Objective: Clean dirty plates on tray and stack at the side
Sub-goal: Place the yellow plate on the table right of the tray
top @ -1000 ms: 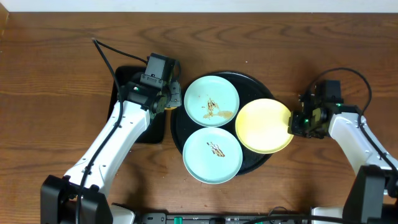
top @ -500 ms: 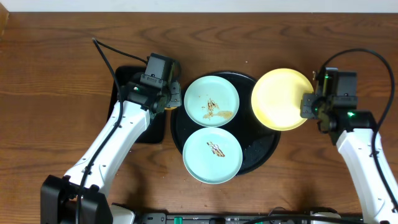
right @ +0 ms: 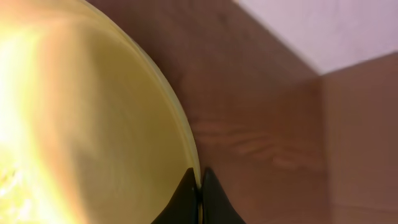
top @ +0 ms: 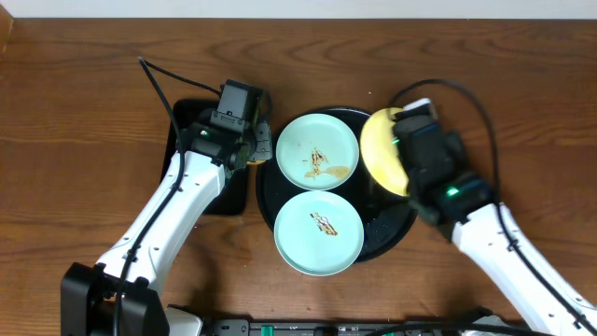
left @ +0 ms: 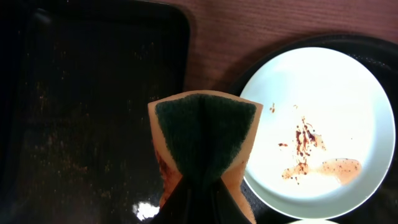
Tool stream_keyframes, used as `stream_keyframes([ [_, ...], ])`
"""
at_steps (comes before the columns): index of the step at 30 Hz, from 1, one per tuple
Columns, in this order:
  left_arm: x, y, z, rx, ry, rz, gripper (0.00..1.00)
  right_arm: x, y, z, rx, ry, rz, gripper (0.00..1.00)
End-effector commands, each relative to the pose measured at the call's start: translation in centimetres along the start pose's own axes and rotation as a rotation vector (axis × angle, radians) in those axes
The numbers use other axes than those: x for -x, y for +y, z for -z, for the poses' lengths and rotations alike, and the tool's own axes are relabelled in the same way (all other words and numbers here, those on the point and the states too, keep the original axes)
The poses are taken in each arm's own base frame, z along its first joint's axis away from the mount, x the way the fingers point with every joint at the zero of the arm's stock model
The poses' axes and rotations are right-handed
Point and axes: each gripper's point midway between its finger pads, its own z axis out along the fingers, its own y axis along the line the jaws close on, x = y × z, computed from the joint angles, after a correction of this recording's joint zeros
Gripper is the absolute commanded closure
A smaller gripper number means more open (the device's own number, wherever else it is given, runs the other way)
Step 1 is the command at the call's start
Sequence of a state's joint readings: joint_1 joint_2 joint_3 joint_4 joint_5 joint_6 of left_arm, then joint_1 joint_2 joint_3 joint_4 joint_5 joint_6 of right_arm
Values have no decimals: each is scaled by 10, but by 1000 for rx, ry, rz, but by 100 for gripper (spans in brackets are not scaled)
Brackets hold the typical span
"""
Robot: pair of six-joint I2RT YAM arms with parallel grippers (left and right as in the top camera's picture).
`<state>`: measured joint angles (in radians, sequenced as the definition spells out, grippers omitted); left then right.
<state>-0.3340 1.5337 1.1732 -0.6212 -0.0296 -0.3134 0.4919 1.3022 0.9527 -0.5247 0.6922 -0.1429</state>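
I see no words, numbers, brand names or signs that I can read in any of my three views.

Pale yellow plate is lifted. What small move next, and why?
Probably bring the green-faced sponge in the left gripper over to the pale yellow plate: the right gripper pinches its rim, tilted above the round black tray, and the sponge touches nothing.
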Motion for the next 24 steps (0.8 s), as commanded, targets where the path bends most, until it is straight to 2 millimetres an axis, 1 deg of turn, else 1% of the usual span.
stream_keyframes([
  [1,3,2,2,5,-12,-9,92,17,-12,22,-160,-52,82,99],
  [3,3,2,2,5,-12,-9,92,20,-9,28,-179,-68,98,99],
  [6,3,2,2,5,-12,-9,92,23,-10,34,-215,-81,104,99],
  [17,3,2,2,5,-12,-9,92,28,-11,34,-217,-101,86,99],
  [20,3,2,2,5,-12,-9,92,29,-7,32,-184,-106,43,99],
  [24,3,2,2,5,-12,-9,92,18,-3,18,-89,-70,-129,99],
])
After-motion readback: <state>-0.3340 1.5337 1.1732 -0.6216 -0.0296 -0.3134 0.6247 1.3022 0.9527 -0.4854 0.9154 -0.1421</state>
